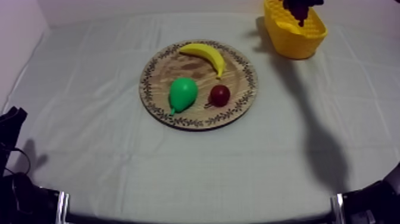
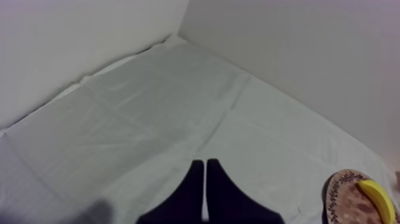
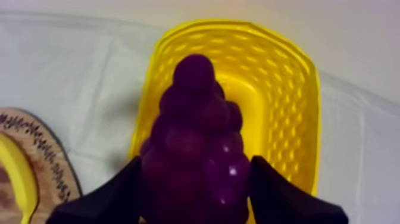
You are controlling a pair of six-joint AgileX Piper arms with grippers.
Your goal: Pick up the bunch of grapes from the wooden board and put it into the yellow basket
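Left hand (image 2: 205, 164) is clenched on nothing (just a narrow black wedge) over the surface (image 2: 149, 107). Mid-surface, the wooden board (image 1: 156, 77) carries a pear (image 1: 183, 92), banana (image 1: 205, 53) and small red fruit (image 1: 219, 95). Over at the right, right hand (image 3: 197, 164) is grasping the bunch of grapes (image 3: 193, 119), just above the yellow basket (image 3: 280, 89).

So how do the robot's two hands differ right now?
The right hand is shut round the bunch of grapes; the left hand holds nothing, its fingers pressed together as a narrow wedge. The right hand hangs over the yellow basket; the left hand is over bare cloth, far to the left of the wooden board. Both have two black fingers.
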